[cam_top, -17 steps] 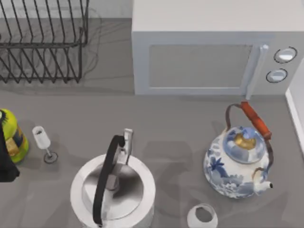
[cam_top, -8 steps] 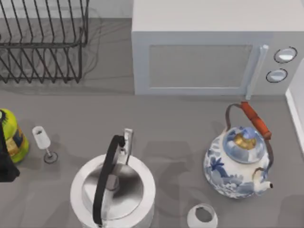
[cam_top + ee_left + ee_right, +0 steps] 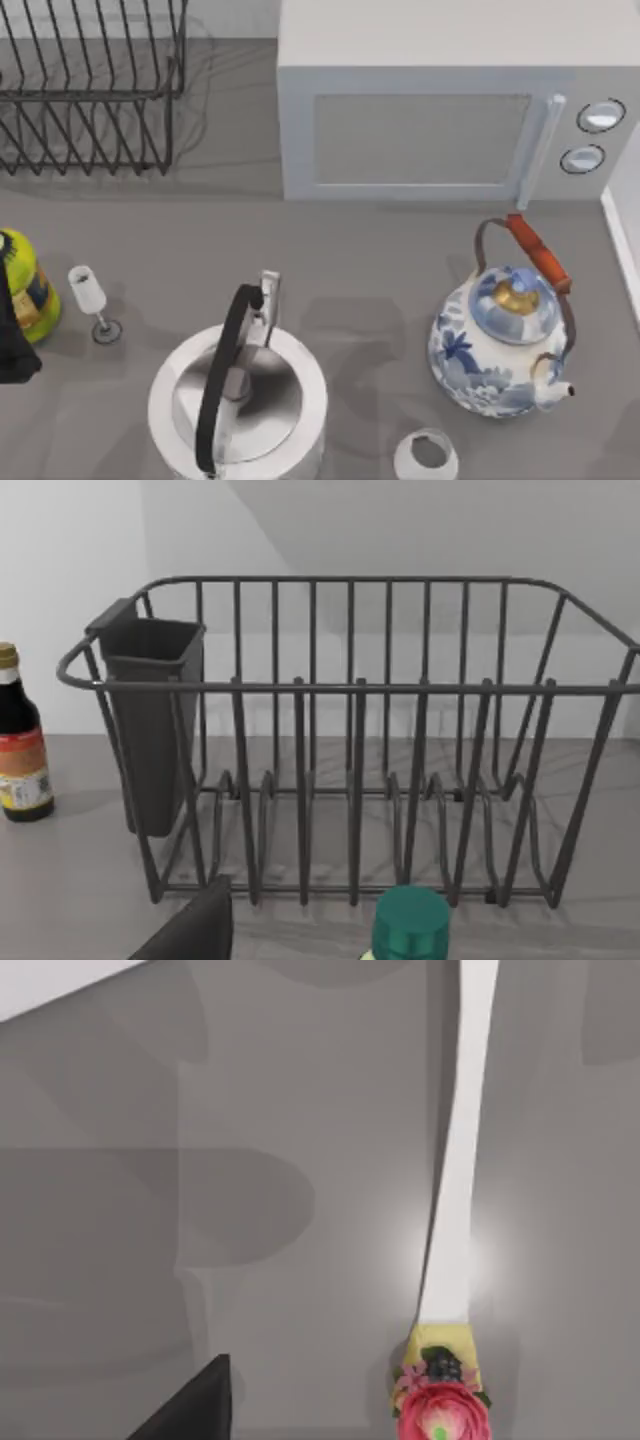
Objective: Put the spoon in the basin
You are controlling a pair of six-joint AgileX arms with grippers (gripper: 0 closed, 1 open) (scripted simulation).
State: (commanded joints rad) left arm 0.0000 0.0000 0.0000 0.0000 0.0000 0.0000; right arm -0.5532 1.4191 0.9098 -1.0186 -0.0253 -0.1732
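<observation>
**Q:** Right gripper (image 3: 190, 1405): position and state?

**A:** It hangs over bare grey table (image 3: 300, 1080). Whether it is released or clenched cannot be told. It holds nothing that can be seen.

**Q:** Location of the spoon relative to it?

**A:** In the right wrist view a slender white floral-ended piece (image 3: 455, 1190) lies on the table near the gripper, apart from it. Whether this is the spoon cannot be told.

**Q:** Left gripper (image 3: 190, 930)?

**A:** It is at the table's left edge, with its state likewise undeterminable. A green bottle cap (image 3: 410, 920) is just beside it. Beyond stand the wire dish rack (image 3: 350, 740) with its dark cutlery cup (image 3: 150, 720), and a soy sauce bottle (image 3: 20, 740).

**Q:** Top view, near to far?

**A:** White cup (image 3: 427, 455), steel kettle (image 3: 238, 400), blue-and-white teapot (image 3: 505, 345), wine glass (image 3: 92, 300), then microwave (image 3: 440, 110) at the back.
</observation>
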